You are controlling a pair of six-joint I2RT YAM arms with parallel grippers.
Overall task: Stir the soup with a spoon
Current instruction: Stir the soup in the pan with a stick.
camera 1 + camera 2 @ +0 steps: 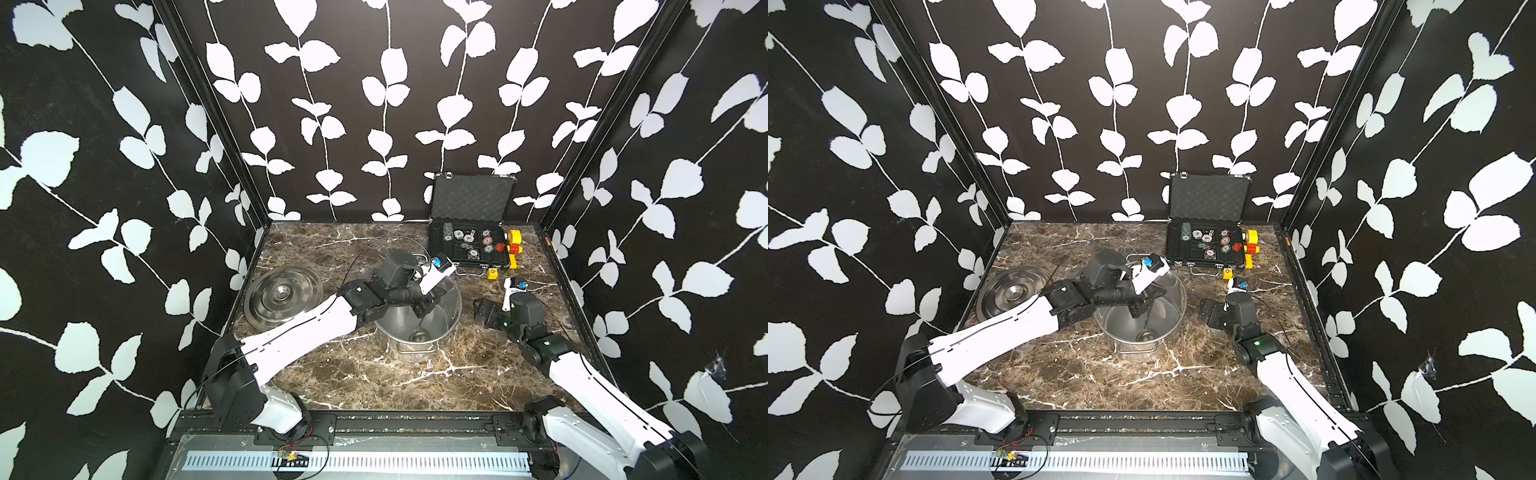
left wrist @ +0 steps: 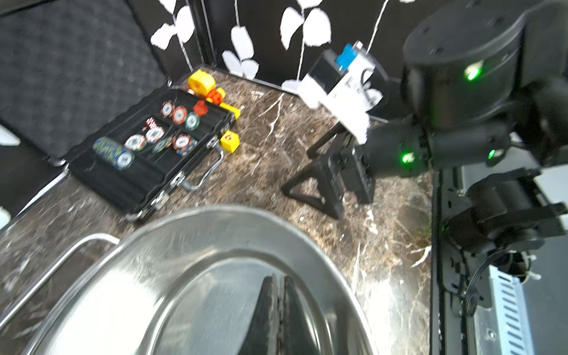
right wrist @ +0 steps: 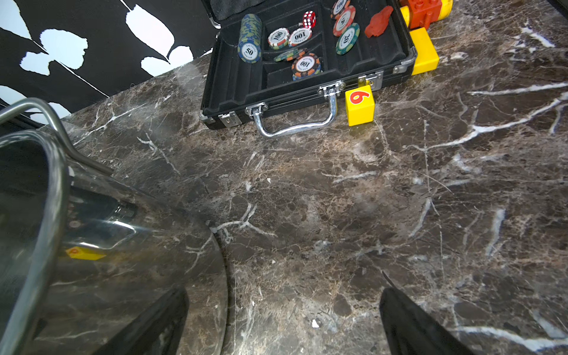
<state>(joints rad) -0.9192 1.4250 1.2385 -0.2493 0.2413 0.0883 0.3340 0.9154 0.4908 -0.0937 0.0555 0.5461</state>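
L hand (image 1: 423,311) clenched on spoon (image 1: 417,335) handle above pot (image 1: 446,312); spoon bowl at pot bottom, set to stir. R hand (image 1: 481,312) released, idle above surface (image 1: 374,382) right of pot. Lid (image 1: 282,295) off, left.

You see the steel stockpot (image 1: 449,316) upright beneath the left gripper (image 1: 423,311). The ladle (image 1: 417,336), pinched in it, hangs bowl-down inside.

This was a robot test cell, the kind found in a lab. A marble-patterned table (image 1: 353,374) stood boxed in by black cloth walls (image 1: 374,124) printed with white leaves, framed by black metal posts (image 1: 216,120). The left arm (image 1: 299,328) and right arm (image 1: 590,382) were mounted on a rail (image 1: 395,424) along the near edge, by a slotted cable duct (image 1: 374,461) and loose wiring (image 1: 291,455).
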